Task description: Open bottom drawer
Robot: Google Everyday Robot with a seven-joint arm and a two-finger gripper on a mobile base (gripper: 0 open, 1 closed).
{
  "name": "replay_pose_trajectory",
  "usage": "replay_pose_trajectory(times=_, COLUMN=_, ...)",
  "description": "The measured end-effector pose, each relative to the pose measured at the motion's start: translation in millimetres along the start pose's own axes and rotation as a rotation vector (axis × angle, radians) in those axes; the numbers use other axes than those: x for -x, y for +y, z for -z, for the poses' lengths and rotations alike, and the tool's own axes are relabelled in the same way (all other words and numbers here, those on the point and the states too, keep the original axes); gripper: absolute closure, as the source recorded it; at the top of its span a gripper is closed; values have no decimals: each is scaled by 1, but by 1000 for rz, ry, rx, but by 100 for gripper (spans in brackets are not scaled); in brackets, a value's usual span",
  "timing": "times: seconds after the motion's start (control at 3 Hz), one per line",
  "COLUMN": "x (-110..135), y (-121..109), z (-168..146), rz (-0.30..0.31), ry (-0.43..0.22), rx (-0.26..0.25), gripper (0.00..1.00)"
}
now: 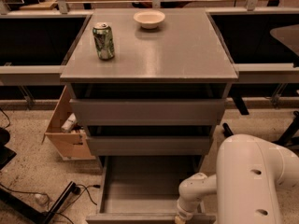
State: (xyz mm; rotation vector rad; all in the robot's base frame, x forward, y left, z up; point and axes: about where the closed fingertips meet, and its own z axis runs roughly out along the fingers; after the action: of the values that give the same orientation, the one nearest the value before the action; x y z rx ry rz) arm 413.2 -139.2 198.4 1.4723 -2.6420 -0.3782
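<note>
Bottom drawer stood pulled out at the foot of the cabinet.
The gripper sat at its front panel, right of middle (spread or closed, I could not tell); a can and a bowl stood on top.

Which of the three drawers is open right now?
The bottom drawer: pulled out, tray exposed. The top drawer and middle drawer are pushed in. The tool is at the bottom drawer's front edge.

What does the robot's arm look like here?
The arm is glossy white, a bulky rounded shell with two small dark holes, narrowing to a slimmer wrist. No cables show. The gripper is at the bottom drawer's front edge.
</note>
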Motion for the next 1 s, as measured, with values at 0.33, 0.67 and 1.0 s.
replay_pose_trajectory(times=0.33, x=-13, y=10, z=-4, rz=-17, ry=9, rx=23, gripper=100)
replay_pose_trajectory(times=0.67, x=-12, y=9, z=-3, rz=-17, ry=9, rx=24, gripper=100)
replay_pose_trajectory(times=1.0, x=-21, y=15, z=-5, rz=-29, ry=15, rx=42, gripper=100)
